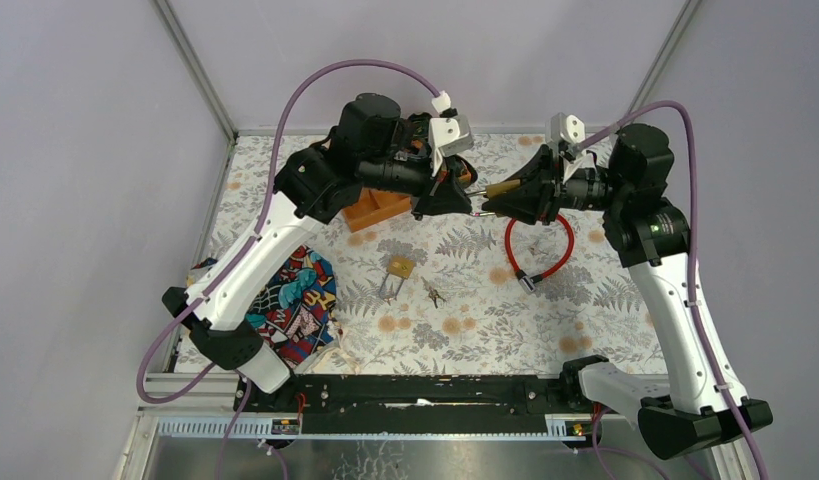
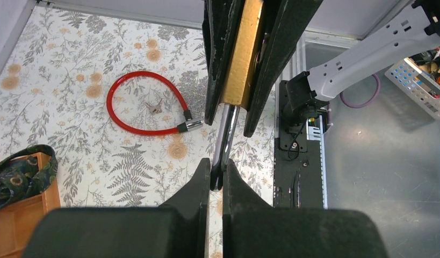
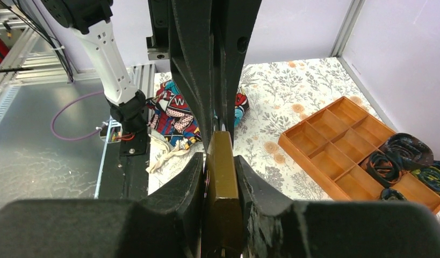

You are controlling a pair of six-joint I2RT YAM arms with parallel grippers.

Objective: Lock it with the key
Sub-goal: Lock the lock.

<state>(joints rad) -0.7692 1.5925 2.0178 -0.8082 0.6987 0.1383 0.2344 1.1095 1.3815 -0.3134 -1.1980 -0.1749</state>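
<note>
Pincer of the left arm point(image 2: 216, 174) is clenched on the steel shackle point(image 2: 226, 129) of a brass padlock point(image 2: 242, 54). The right pincer point(image 3: 218, 160) grasps the padlock's body flat between its pads. The padlock hangs in the air between the two arms, well above the floral tabletop point(image 1: 465, 330). Whether the shackle is seated in the body cannot be told from these views.

A small bunch of keys point(image 1: 433, 292) lies on the tabletop below, beside a second small padlock point(image 1: 398, 270) and apart from a red cable lock point(image 2: 153, 131).

The step in hand appears to be steadying the padlock for locking. It would go best if the right pincer keeps the body level and the keyhole exposed. The left pincer should press the shackle straight along its own axis, without twisting. Only then should it let go to fetch a key.
</note>
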